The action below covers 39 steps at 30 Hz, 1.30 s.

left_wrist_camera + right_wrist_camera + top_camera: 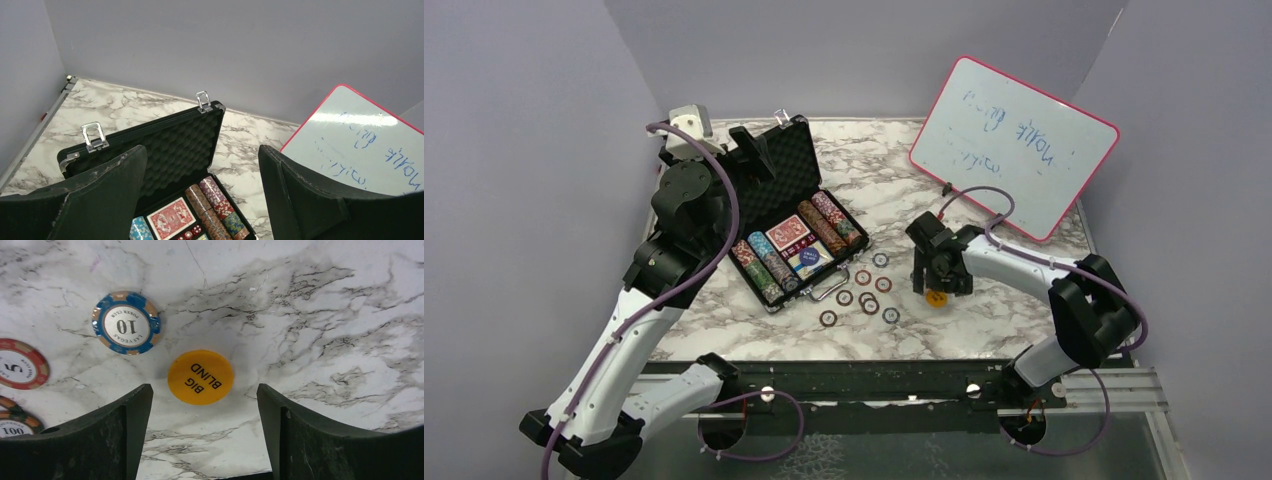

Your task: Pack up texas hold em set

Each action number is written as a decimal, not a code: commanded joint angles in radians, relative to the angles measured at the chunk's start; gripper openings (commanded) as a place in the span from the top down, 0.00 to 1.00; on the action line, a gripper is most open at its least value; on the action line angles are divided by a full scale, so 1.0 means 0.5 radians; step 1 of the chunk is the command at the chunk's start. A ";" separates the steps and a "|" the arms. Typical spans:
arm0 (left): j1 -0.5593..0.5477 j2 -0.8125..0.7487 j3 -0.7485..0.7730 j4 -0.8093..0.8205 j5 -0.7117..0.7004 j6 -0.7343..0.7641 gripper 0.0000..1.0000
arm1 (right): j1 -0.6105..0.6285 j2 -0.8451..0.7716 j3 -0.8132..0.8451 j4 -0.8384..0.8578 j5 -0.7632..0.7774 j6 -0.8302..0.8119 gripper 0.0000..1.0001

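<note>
Both grippers were spread apart: right gripper (202, 390) over the orange Big Blind button (200, 377) on the marble surface (325, 315), left gripper (201, 150) above the open black briefcase (175, 145)

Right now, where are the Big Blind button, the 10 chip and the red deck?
Big Blind button (200, 377): right wrist view, orange face.
10 chip (126, 323): right wrist view, white centre.
Red deck (171, 219): left wrist view, top face.
</note>
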 commanded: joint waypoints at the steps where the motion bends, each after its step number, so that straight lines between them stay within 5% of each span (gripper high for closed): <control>1: 0.005 0.007 -0.009 0.036 0.075 -0.018 0.15 | -0.012 -0.034 -0.091 0.132 -0.095 0.034 0.22; 13: 0.005 0.004 -0.001 0.033 0.092 -0.036 0.15 | -0.026 0.019 -0.313 0.439 -0.052 0.004 0.35; 22: 0.005 0.021 0.023 0.032 0.073 -0.039 0.15 | -0.027 -0.030 -0.320 0.385 -0.022 0.063 0.58; 32: 0.005 0.042 0.028 0.029 0.070 -0.043 0.15 | 0.059 -0.092 0.141 0.211 -0.046 -0.059 0.58; 39: 0.005 0.050 0.103 0.034 0.021 0.058 0.15 | 0.289 0.193 0.608 0.346 -0.117 -0.120 0.57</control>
